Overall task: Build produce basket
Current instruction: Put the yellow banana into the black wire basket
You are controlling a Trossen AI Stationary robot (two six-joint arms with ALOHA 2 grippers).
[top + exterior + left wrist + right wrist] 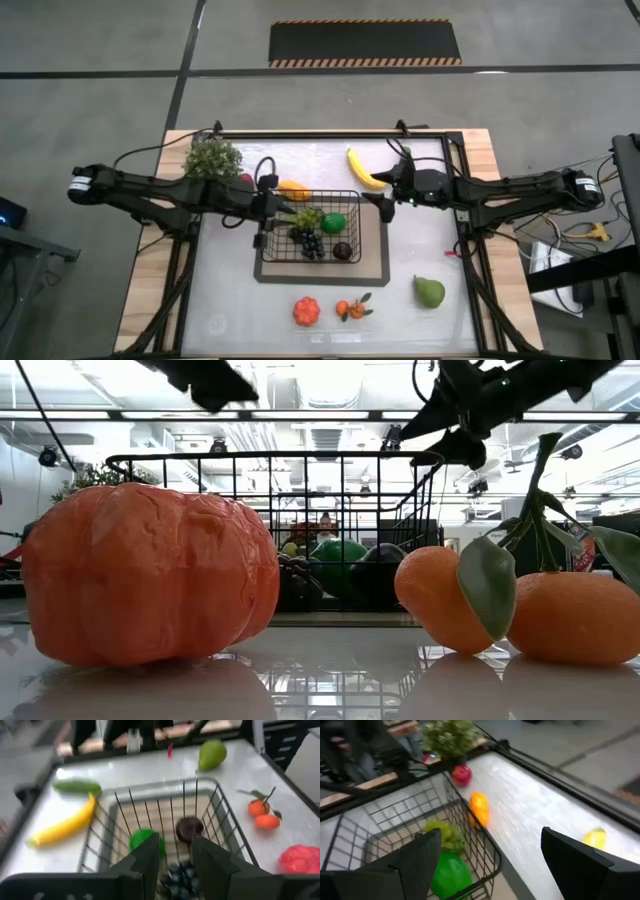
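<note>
The black wire basket (310, 226) stands on a grey mat in the middle of the table. It holds dark grapes (308, 243), light green grapes (442, 832), a green round fruit (333, 222) and a dark round piece (189, 827). My left gripper (270, 212) hovers open and empty over the basket's left end, above the dark grapes (180, 877). My right gripper (385, 205) hovers wide open and empty at the basket's right far corner (490, 865). A banana (362, 168) and a cucumber (77, 786) lie on the table behind the basket.
A tomato (306, 311), two leafy oranges (352, 309) and a pear (429, 292) lie near the front edge. An orange piece (293, 188), a red apple (462, 774) and a bushy plant (213, 158) sit at the far left. A raised frame borders the table.
</note>
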